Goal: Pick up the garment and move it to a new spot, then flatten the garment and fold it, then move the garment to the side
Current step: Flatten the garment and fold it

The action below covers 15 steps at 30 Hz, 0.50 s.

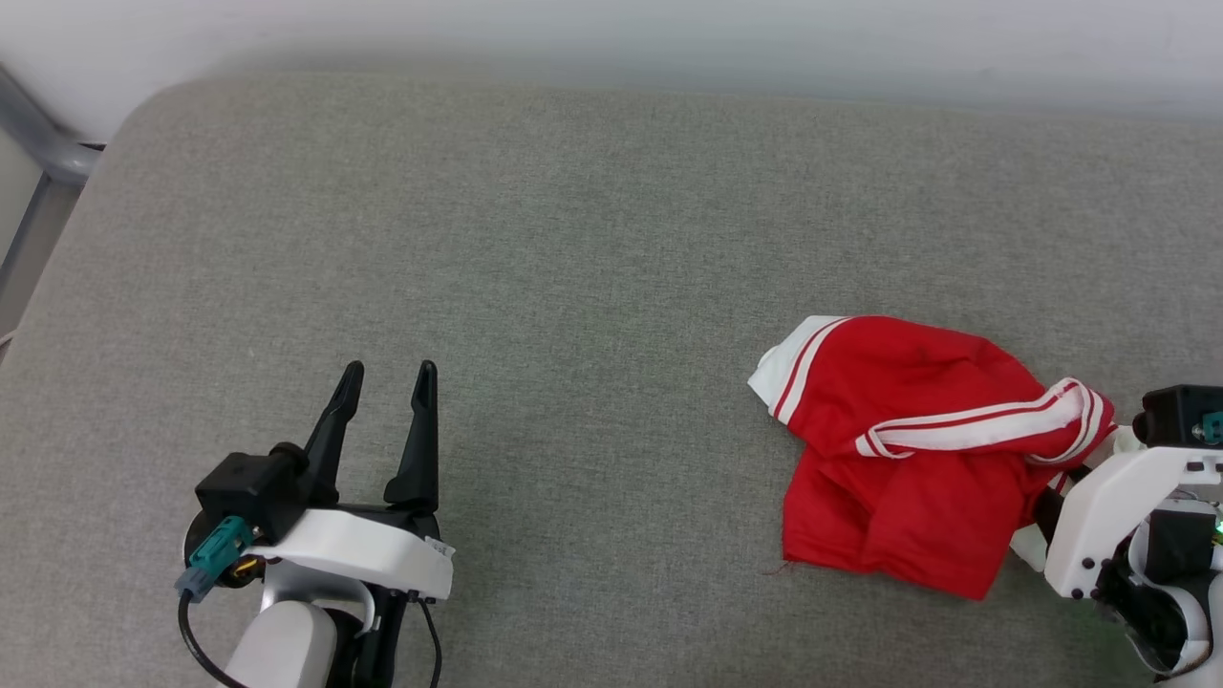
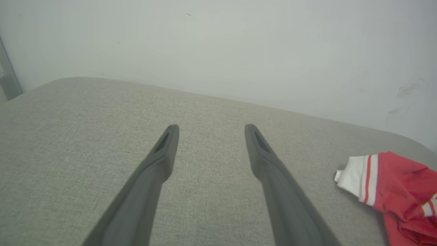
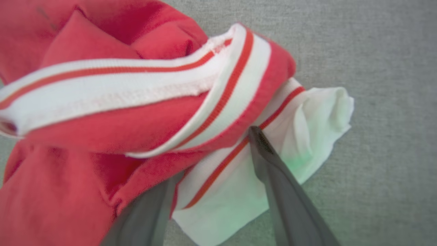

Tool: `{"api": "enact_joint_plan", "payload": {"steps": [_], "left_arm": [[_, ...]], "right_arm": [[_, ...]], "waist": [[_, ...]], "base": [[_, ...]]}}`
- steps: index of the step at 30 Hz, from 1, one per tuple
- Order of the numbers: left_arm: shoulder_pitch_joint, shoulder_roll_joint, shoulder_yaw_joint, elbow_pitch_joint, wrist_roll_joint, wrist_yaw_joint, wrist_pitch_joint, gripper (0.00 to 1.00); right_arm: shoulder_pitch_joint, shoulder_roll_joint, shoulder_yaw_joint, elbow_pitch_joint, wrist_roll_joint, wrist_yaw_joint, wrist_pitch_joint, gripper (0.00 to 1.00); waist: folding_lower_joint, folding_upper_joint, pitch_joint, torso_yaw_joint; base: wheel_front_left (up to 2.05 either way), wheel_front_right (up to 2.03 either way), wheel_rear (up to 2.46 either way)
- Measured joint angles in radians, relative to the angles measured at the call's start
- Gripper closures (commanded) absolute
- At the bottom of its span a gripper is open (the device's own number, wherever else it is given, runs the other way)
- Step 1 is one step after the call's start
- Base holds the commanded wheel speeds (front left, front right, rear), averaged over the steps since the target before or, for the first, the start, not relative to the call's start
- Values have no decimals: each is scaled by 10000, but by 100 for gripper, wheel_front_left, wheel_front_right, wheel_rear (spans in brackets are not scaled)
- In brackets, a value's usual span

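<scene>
Head view puts the garment point(image 1: 908, 449) at about 4 o'clock on the grey cushion point(image 1: 573, 239). It is a crumpled red heap with a white sleeve poking out at its 9 o'clock end and a striped trim band draped across the top. Its long axis runs roughly from 9 to 3 o'clock. The left gripper point(image 1: 392, 368) rests well apart at 7 o'clock with its jaws spread wide and nothing between them, and the heap lies off toward its 3 o'clock. The right gripper point(image 3: 211, 150) is plainly the nearer arm, coming in at the garment's 3 o'clock end from the frame's lower right. In the right wrist view its jaws stand wide and straddle the cloth. One finger lies on the white sleeve just below the trim. The other disappears under a red fold, so I cannot tell how many layers sit between them, though probably several. The jaws have not pinched yet. The coming grasp likely turns on closing across this bunched sleeve end, so that the body trails toward 9 o'clock when the garment is lifted.
</scene>
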Motion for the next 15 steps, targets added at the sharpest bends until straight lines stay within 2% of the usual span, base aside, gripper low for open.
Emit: {"api": "enact_joint_plan", "payload": {"steps": [1,2,6,15], "left_arm": [[-31,-25,6,42,8,-44,-4,0],[-60,-48,12,88,8,-58,-10,0],[-98,-146,107,226,38,-130,-13,0],[-98,-295,190,276,215,-244,-15,0]], "right_arm": [[-50,-17,13,121,23,0,15,73],[-113,-35,15,194,56,0,27,100],[-286,-153,71,222,100,0,-159,100],[-1496,-828,320,-570,-113,0,-474,100]], "waist": [[0,0,41,36],[0,0,73,75],[0,0,100,160],[0,0,-78,144]], "base": [[0,0,0],[0,0,0],[0,0,0],[0,0,0]]}}
